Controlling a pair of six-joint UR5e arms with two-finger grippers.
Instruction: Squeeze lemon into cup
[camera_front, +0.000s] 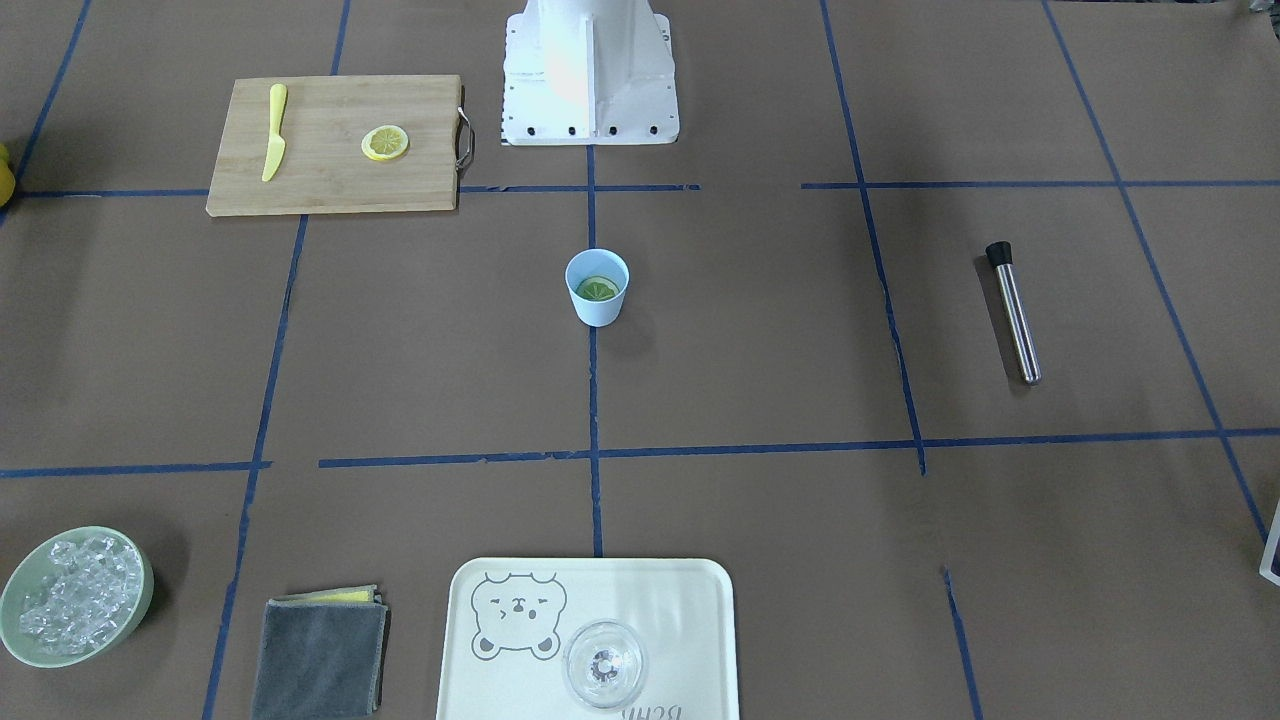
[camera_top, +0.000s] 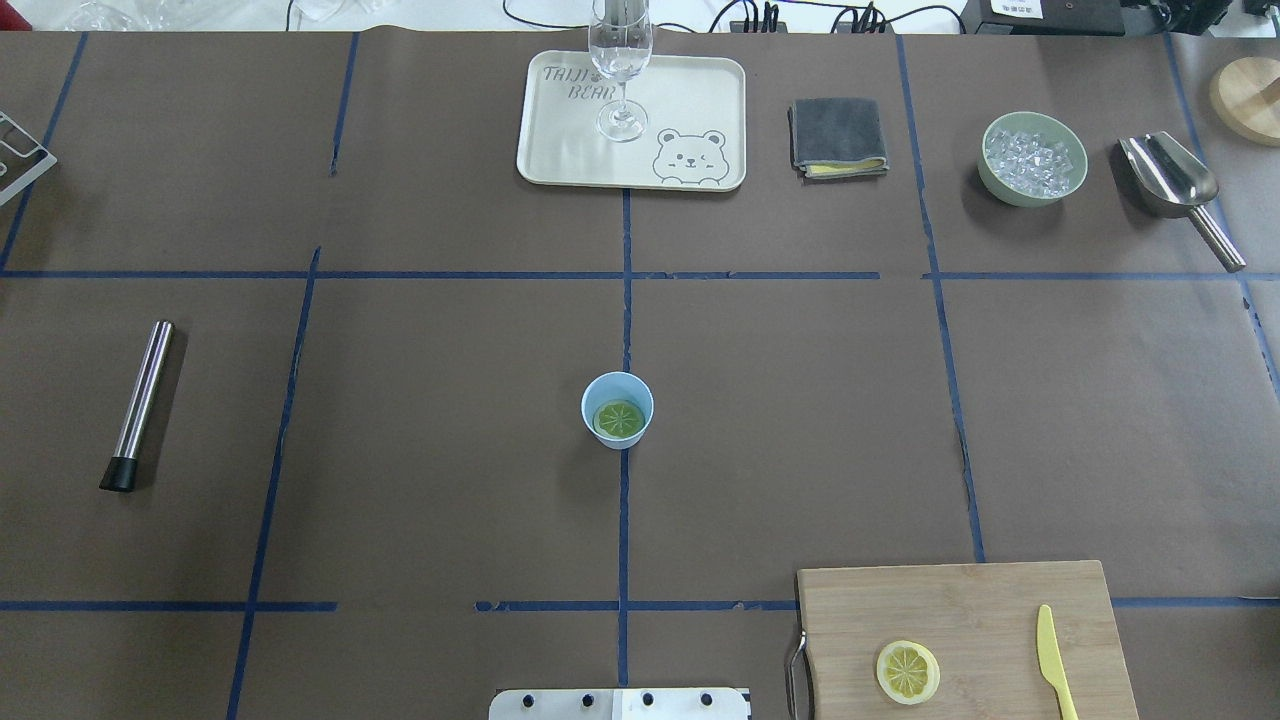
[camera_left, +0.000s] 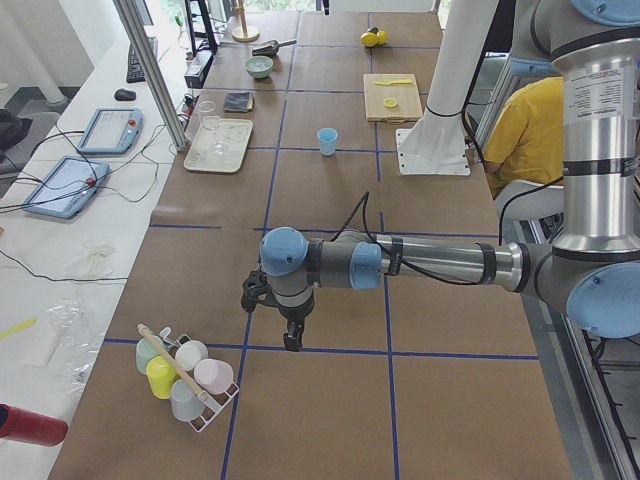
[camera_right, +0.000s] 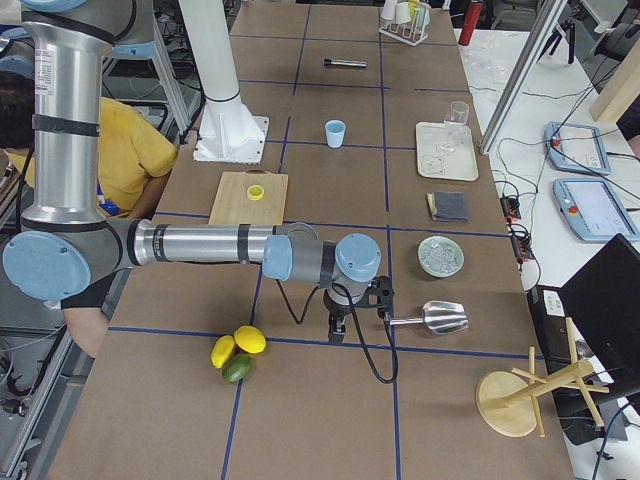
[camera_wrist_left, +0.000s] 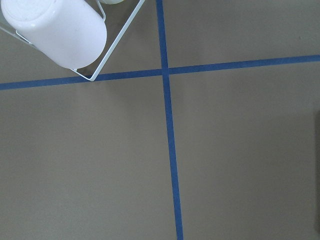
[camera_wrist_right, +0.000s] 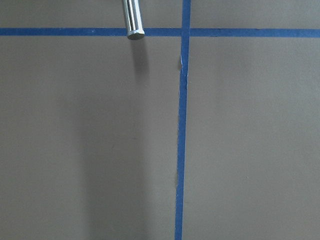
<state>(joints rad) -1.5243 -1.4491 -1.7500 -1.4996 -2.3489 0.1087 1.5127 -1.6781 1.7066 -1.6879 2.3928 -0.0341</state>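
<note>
The cup stands upright near the middle of the counter, on a blue tape line, and the lemon lies inside it, cut face up, looking greenish against the blue inner wall. Neither arm is near it. The left pincer hangs well above the counter at the far left end, just beside a wire rack of upturned cups. The right pincer hangs at the far right end, near a metal scoop. Both show only in the side views, and the wrist cameras see nothing but counter, tape, part of the cup rack and the end of the scoop's handle, so I cannot tell how far either is open; nothing appears to hang from them. With the lemon inside the cup and both arms well apart from it, the squeeze looks either finished or not begun, and the frames do not say which. If squeezing remains, the next move calls for one pincer to travel to the centre, reach down into the narrow mouth and grip the rind without tipping the light cup.
</note>
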